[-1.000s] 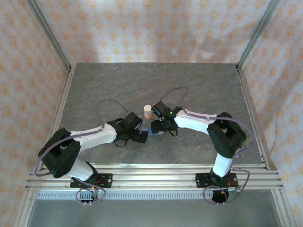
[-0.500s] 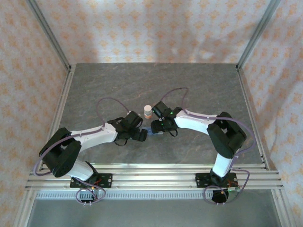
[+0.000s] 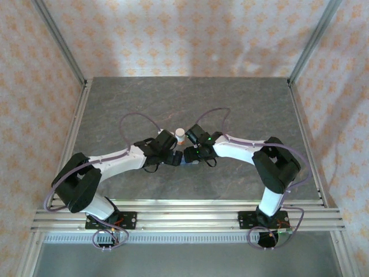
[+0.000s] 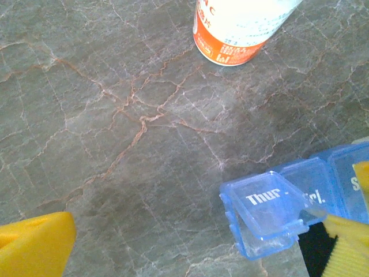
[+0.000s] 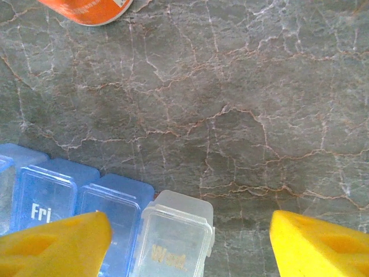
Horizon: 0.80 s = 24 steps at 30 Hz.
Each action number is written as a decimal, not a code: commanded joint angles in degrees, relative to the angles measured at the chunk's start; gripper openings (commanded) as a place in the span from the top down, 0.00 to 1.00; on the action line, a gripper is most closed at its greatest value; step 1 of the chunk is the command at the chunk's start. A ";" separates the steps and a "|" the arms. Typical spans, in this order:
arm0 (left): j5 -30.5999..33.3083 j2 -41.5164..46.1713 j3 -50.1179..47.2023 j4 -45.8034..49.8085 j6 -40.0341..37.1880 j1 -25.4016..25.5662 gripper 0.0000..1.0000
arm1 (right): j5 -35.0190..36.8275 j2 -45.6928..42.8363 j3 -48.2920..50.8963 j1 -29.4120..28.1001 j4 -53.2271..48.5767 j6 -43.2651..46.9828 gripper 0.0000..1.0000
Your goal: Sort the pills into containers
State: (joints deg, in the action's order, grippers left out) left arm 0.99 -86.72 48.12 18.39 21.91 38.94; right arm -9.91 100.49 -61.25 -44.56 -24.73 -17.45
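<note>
1. The pill box (image 4: pixel 291 199), a translucent blue strip of compartments, is found lying flat on the table (image 3: pixel 115 115) near its middle, between the two wrists
2. The Thur lid (image 4: pixel 262 202) is seen raised off its compartment; a paler Wed lid (image 5: pixel 176 236) is seen beside the blue compartments, and whether it is latched cannot be told
3. A pill bottle (image 4: pixel 239 29) is found upright just to the far side of the box and apart from it; its white cap appears to be on in the top view, and no loose pills are seen
4. The left gripper (image 4: pixel 190 248) is held with its jaws spread wide and nothing between them; one fingertip is placed just beside the raised lid, the other over bare table
5. The right gripper (image 5: pixel 184 242) is held with its jaws apart and nothing clamped; one fingertip is placed over the Fri end of the box, the other over bare table
6. The step in hand is judged to be the opening of the compartments, ahead of any sorting; the task is judged to be at an early stage
7. For the next move, the light strip is likely to need bracing by one gripper while a lid edge is caught by the other; a slide of the box across the table is the risk to be guarded against
</note>
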 commanded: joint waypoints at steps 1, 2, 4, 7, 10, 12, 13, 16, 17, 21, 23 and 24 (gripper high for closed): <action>2.65 -1.46 1.76 0.36 -1.43 -0.91 0.00 | 1.03 0.96 2.10 0.10 -2.25 -0.48 0.25; 2.62 -1.74 1.90 0.24 -1.47 -1.23 0.00 | 0.97 0.97 2.11 0.14 -2.25 -0.53 0.25; 2.51 -2.00 2.00 0.01 -1.44 -1.81 0.00 | 0.98 1.05 2.19 0.16 -2.27 -0.48 0.25; 2.42 -2.13 1.83 -0.31 -1.43 -2.69 0.00 | 1.03 0.95 2.36 0.14 -2.16 -0.57 0.25; 2.21 -2.14 1.39 -0.81 -1.34 -3.60 0.00 | 1.10 1.12 2.45 0.17 -2.08 -0.58 0.25; 2.04 -2.05 1.03 -1.36 -1.09 -4.08 0.00 | 1.01 1.25 2.46 0.16 -1.99 -0.73 0.25; 1.91 -2.13 0.78 -1.66 -0.95 -4.28 0.00 | 0.92 1.40 2.45 0.14 -1.94 -0.82 0.25; 1.63 -2.44 0.61 -2.21 -0.77 -4.57 0.00 | 0.83 1.55 2.47 0.10 -1.87 -0.94 0.26; 1.64 -2.66 0.60 -2.24 -0.73 -4.57 0.00 | 0.75 1.69 2.46 0.10 -1.81 -1.00 0.26; 1.82 -3.36 0.66 -2.48 -0.77 -4.57 0.00 | 0.68 1.79 2.20 0.12 -2.06 -1.05 0.26; 1.79 -3.63 0.66 -2.48 -0.81 -4.52 0.00 | 0.77 1.68 2.04 0.17 -2.15 -1.16 0.26; 1.79 -3.72 0.58 -2.48 -0.94 -4.57 0.00 | 0.76 1.68 1.94 0.16 -2.28 -1.09 0.25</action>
State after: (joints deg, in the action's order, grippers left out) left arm 1.13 -89.65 48.71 16.64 21.08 34.72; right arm -10.37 100.47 -60.95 -44.56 -23.88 -18.06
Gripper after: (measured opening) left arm 0.998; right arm 0.744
